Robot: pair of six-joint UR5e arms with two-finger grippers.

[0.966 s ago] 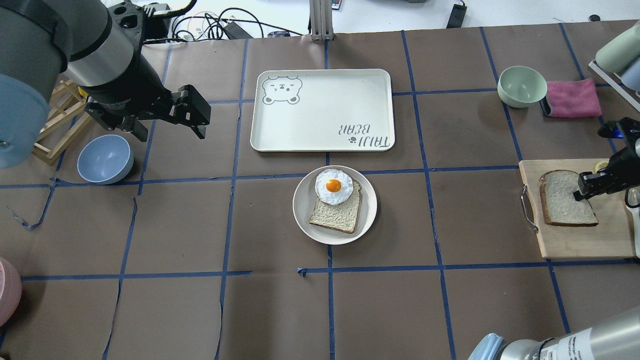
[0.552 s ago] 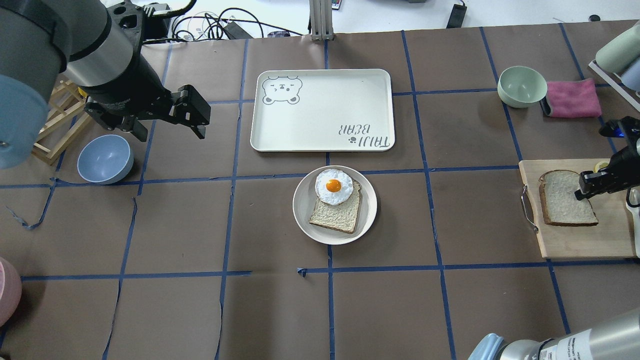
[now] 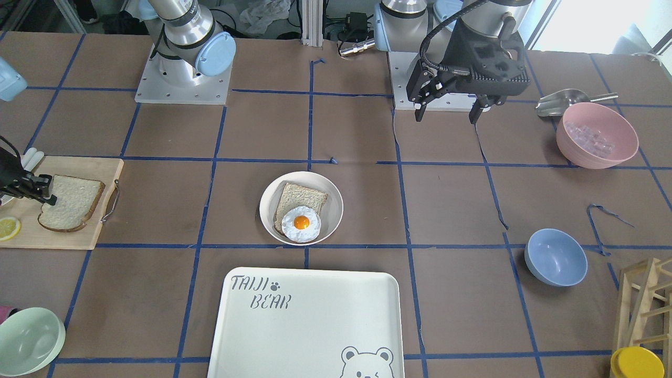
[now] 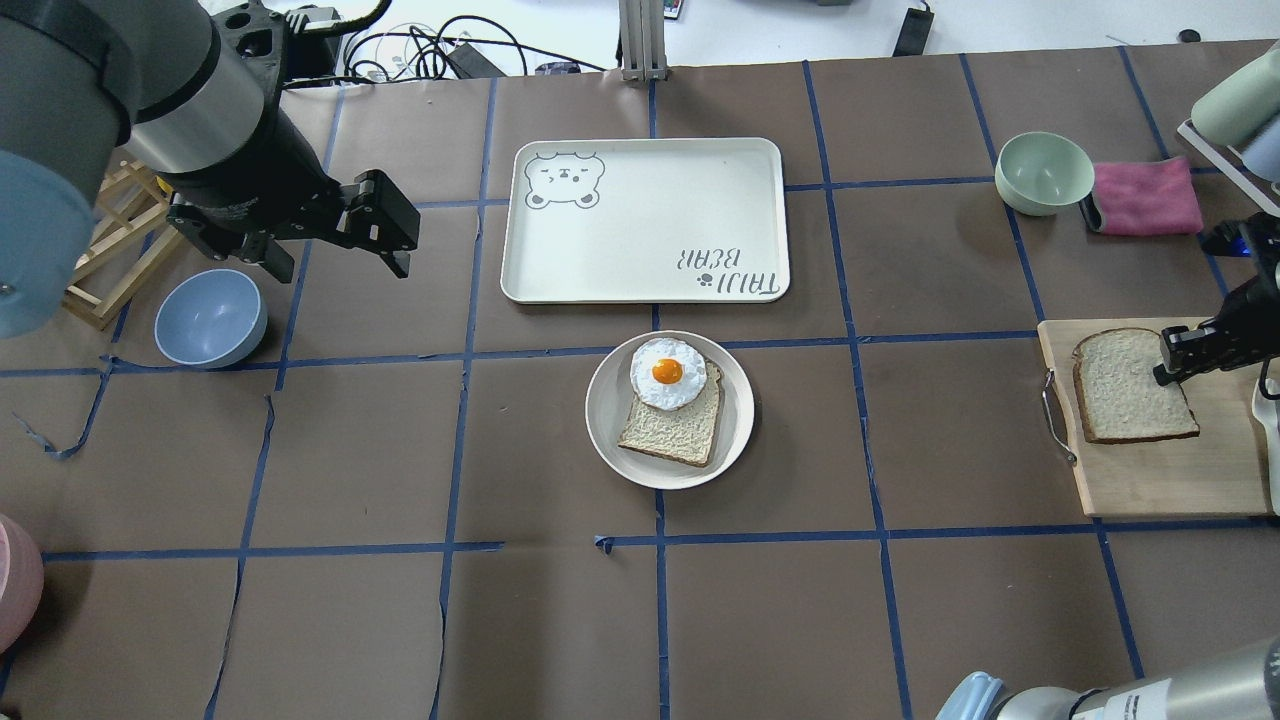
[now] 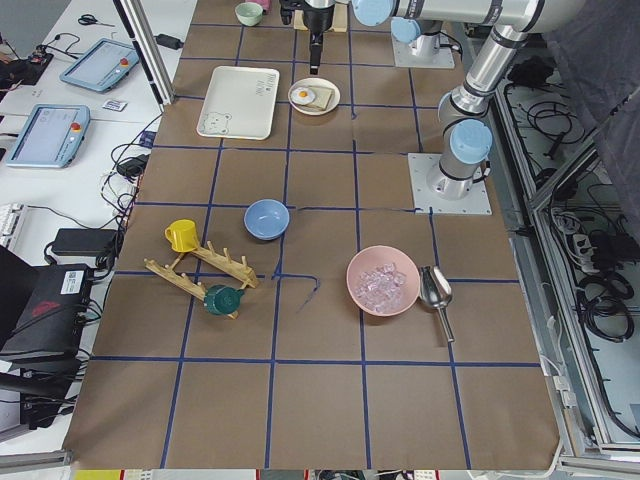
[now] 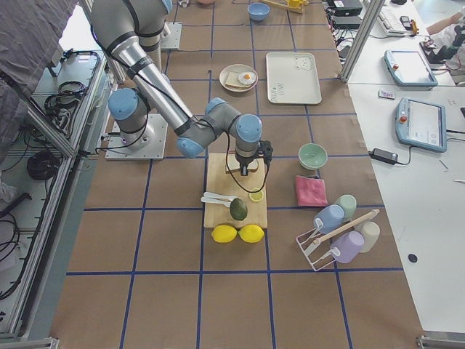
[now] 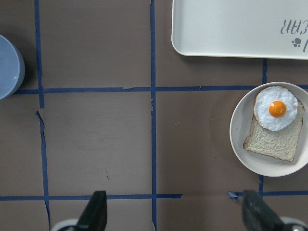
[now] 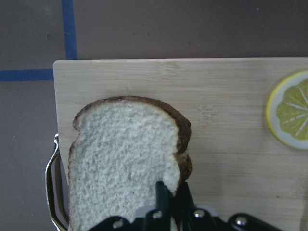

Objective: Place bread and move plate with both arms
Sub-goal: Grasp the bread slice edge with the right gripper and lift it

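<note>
The right end effector (image 8: 171, 195) clenches only a thin crust corner of the bread (image 4: 1130, 385), at the wooden board (image 4: 1150, 480) far to the robot's right of the plate (image 4: 610, 400), so the slice may tear or drop mid-carry, while the left end effector (image 3: 446, 116) hangs released left of the plate.

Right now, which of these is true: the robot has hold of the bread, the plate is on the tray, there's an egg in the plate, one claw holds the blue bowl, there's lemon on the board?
1. The right gripper is clamped on the edge of the bread, over the cutting board. True.
2. A fried egg lies on a thin slice in the plate. True.
3. The plate stands on the tray. False: it stands on the table, beside the tray.
4. The left gripper holds the blue bowl. False: it is open, apart from the bowl.
5. A lemon slice lies on the cutting board. True.
</note>
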